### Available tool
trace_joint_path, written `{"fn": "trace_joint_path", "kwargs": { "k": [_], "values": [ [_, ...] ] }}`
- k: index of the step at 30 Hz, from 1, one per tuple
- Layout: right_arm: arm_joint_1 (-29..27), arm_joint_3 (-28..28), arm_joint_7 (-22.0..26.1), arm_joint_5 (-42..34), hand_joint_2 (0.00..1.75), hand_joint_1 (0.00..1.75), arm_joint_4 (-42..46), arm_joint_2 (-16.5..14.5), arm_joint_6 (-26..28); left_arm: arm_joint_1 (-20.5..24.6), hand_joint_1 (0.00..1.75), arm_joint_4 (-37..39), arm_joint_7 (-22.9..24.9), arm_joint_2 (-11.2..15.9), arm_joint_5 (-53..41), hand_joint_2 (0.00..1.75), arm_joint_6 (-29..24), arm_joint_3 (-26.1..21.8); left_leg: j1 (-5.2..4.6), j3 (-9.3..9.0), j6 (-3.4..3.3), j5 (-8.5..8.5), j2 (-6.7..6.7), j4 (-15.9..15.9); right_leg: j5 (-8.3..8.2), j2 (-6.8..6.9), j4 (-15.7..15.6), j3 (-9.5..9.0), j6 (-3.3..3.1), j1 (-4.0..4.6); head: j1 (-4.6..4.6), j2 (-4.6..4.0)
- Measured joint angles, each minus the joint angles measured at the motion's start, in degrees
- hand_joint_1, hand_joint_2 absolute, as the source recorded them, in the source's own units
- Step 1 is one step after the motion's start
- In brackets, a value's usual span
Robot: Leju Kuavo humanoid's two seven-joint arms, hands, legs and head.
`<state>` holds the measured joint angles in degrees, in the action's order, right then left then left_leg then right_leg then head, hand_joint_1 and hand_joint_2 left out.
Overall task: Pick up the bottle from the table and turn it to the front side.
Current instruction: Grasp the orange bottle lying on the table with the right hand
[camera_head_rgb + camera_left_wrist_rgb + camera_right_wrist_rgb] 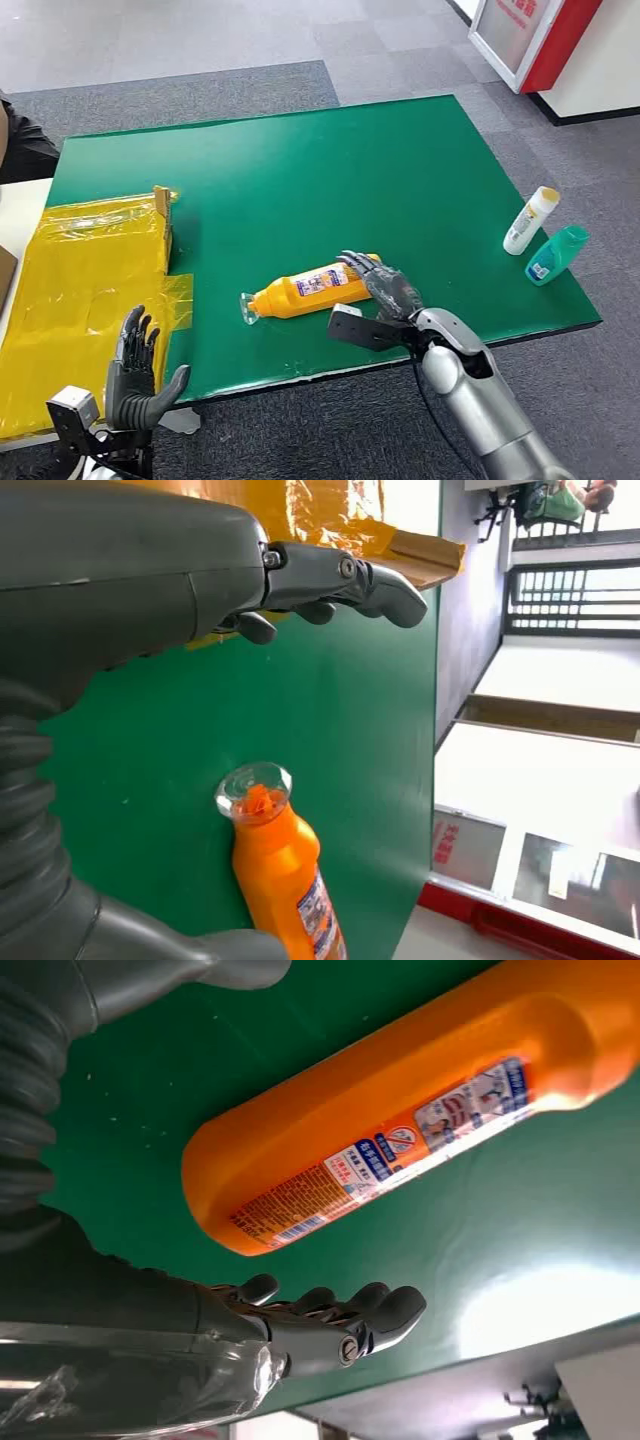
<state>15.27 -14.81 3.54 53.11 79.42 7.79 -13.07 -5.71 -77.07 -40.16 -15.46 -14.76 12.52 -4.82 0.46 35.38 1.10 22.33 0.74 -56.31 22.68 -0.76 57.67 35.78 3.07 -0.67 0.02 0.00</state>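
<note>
Right fingers: the dark fingers (332,1312) stretch out nearly straight, apart from the thumb, and close on nothing; a strip of green shows between them and the bottle in the right wrist view.
Right hand: the right hand (381,285) hovers at the base end of the bottle, over its far side, open and empty.
Bottle: the orange bottle (313,288) lies flat on its side near the front edge of the table, its label showing.
Long axis: it runs left to right across the table, tilted a little, the base end slightly farther from the robot.
Pointing: the clear cap (253,788) points to the robot's left, toward the yellow sheet.
Left hand: the left hand (138,372) is raised at the table's front left edge, fingers spread upward, holding nothing.
Table: a green table (362,170) on grey carpet.
Left side: a yellow plastic sheet (83,290) covers a box.
Right edge, toward the near corner: a white bottle (530,220) and a teal bottle (556,254) are side by side, well apart from the orange one.
</note>
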Motion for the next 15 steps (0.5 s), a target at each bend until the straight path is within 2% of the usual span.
{"fn": "trace_joint_path", "kwargs": {
  "k": [2,8,15],
  "values": [
    [2.1,-0.7,-0.2,-0.5,1.75,0.0,-2.4,0.9,-1.0,0.2,0.0,0.1,0.0,0.3,0.4,1.75,-0.2,0.1,0.0,0.01,0.01,-0.03,0.01,0.0,0.0,0.0,0.0,0.0,0.0,0.0,0.01,0.0],
    [13.6,-5.1,-0.5,-2.3,1.75,0.0,-15.3,4.4,-5.8,0.8,0.0,1.0,0.0,1.8,1.9,1.75,-1.4,1.4,0.0,0.02,0.02,-0.07,0.02,0.0,-0.02,0.01,0.0,0.01,-0.01,0.0,0.0,0.0],
    [22.5,-9.6,-0.7,-4.3,1.75,0.0,-25.5,5.7,-11.3,1.1,0.0,1.7,0.0,2.9,2.9,1.75,-1.8,3.0,0.0,0.02,0.03,-0.07,0.01,0.0,-0.03,0.01,0.0,0.04,-0.01,0.0,0.01,0.0]
  ]
}}
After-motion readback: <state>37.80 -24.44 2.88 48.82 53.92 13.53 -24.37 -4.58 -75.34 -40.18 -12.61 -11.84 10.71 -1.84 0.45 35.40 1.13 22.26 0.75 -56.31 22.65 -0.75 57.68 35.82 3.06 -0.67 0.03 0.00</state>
